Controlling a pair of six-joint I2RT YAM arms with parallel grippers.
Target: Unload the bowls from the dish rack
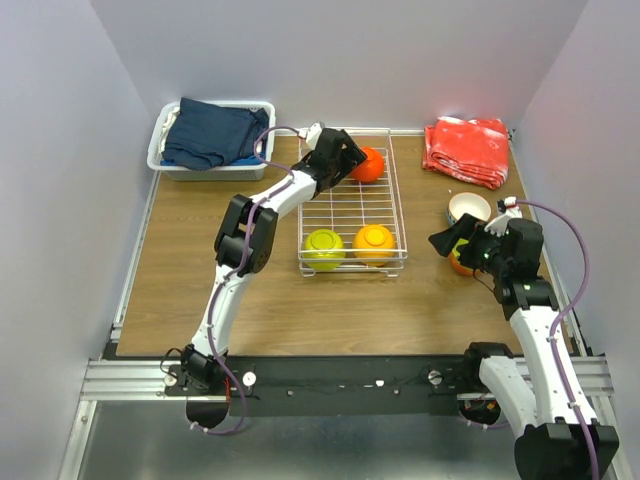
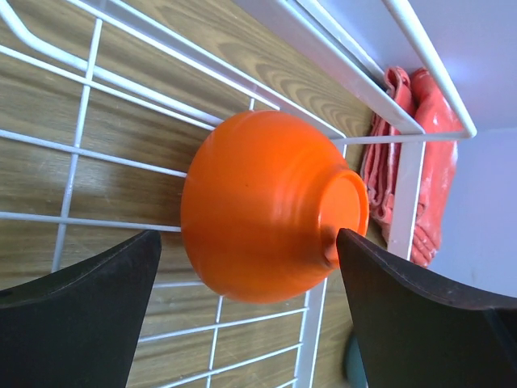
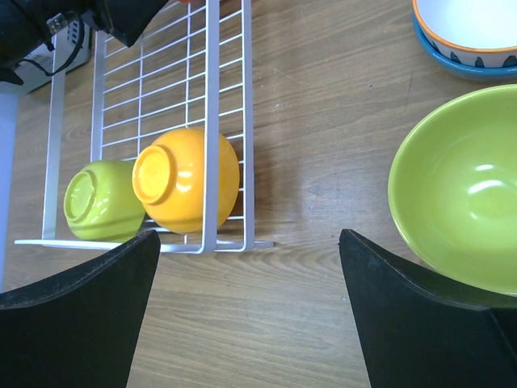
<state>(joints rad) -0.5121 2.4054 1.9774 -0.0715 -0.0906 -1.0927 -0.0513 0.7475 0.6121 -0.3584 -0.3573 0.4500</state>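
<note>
I'm partway through the unloading. Three bowls sit overturned in the dish rack [image 1: 350, 205] at the middle of the table [image 1: 200, 290]: a red-orange bowl [image 1: 368, 165] in the far right corner, and a yellow-green bowl [image 1: 323, 248] beside an orange bowl [image 1: 374, 242] along the near edge. The step in hand is the pick of the red-orange one. On the left wrist camera my left fingers [image 2: 81, 323] stand wide apart on either side of it, holding nothing, with its foot ring facing the right-hand finger; I can't tell whether either finger touches the glaze yet. My right fingers [image 3: 73, 315] are also spread and empty. They hover over bowls that stand upright on the table to the right of the rack: a second yellow-green bowl [image 3: 460, 186] and, beyond it, the striped white bowl [image 3: 468, 28] nested in the blue bowl [image 3: 464, 71]. Next, I judge, the left arm needs to settle lower so the fingers straddle the bowl's widest part, close gently because the glossy dome could squirt out, then lift straight up over the rack's low wire side before carrying it off.
</note>
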